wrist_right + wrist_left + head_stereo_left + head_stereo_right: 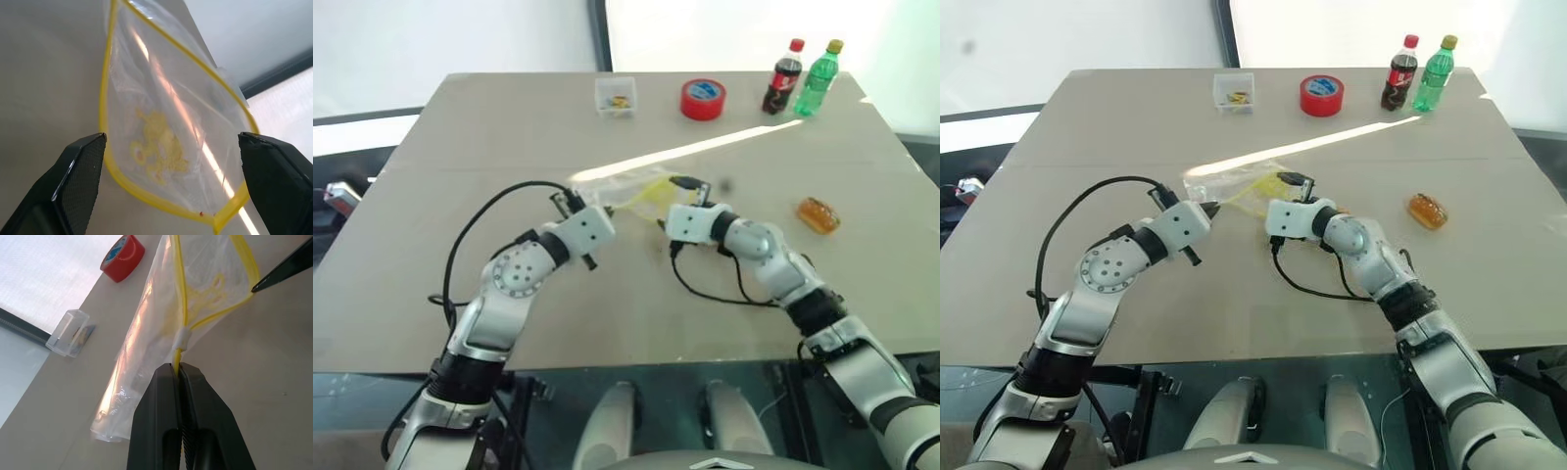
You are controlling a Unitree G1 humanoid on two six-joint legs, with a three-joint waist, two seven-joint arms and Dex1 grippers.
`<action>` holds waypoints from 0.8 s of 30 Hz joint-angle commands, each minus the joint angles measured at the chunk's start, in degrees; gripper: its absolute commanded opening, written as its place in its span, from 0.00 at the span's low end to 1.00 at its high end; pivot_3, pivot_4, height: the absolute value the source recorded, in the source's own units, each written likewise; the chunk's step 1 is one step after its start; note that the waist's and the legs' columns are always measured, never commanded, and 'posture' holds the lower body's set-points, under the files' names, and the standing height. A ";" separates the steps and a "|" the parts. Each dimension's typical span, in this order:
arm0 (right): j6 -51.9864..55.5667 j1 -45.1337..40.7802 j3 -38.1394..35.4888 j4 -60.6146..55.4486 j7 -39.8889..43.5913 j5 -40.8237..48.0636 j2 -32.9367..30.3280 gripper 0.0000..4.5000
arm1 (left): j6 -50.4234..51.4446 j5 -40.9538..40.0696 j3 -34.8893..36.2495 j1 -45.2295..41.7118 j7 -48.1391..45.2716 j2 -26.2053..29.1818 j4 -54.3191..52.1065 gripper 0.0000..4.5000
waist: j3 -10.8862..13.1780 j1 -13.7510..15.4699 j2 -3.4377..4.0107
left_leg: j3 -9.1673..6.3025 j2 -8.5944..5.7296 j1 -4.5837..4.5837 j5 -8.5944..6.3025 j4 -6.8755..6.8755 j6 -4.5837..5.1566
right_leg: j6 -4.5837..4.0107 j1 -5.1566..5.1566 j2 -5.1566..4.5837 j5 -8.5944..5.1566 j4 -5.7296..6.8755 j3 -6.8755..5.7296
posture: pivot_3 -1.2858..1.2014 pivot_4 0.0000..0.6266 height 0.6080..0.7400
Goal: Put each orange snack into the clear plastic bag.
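Note:
The clear plastic bag (628,189) lies mid-table, its yellow-edged mouth held up and open, with a yellow print on its film. My left gripper (179,366) is shut on the bag's yellow strip at one corner. My right gripper (171,138) stands open just in front of the mouth, nothing between its fingers. One of those fingertips (281,269) is at the far corner of the rim. One orange snack (818,213), oval and in a shiny wrapper, lies on the table to the right of my right arm, apart from it.
At the table's far side stand a small clear box (615,96), a red tape roll (703,99), a cola bottle (783,76) and a green bottle (818,76). Black cables loop from both wrists over the near tabletop (411,245).

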 commanded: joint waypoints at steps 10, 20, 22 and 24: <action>19.86 4.82 -10.28 -12.17 17.69 18.05 -12.79 0.98 | -1.49 0.08 1.10 -0.21 0.53 0.58 -0.46 0.00 | 0.00 -0.17 0.00 | 0.08 0.06 0.14 0.00 0.06 0.01 | 0.01 0.14 0.04 -0.01 -0.02 -0.06 | 0.52 0.24 1.00; 1.31 -5.65 -3.11 11.90 25.89 11.05 -16.54 0.98 | -2.34 0.45 0.96 -0.52 0.78 0.51 0.59 0.00 | 0.01 -0.15 -0.01 | 0.20 0.01 0.10 0.00 0.08 0.01 | 0.01 0.16 -0.02 -0.01 -0.08 -0.08 | 0.52 0.24 1.00; -1.87 -8.27 -2.17 16.43 27.30 10.39 -15.96 0.98 | -2.42 0.52 1.02 -0.42 0.85 0.54 0.53 0.00 | 0.01 -0.12 -0.01 | 0.19 0.01 0.09 0.00 0.07 0.01 | 0.01 0.17 -0.01 -0.01 -0.09 -0.10 | 0.52 0.24 1.00; -4.36 -10.69 -1.54 20.52 28.14 9.79 -15.11 0.98 | -2.42 0.66 1.08 -0.24 0.97 0.57 0.44 0.00 | 0.01 -0.12 -0.01 | 0.19 0.01 0.09 0.00 0.07 0.01 | 0.01 0.17 -0.02 -0.01 -0.10 -0.09 | 0.52 0.24 1.00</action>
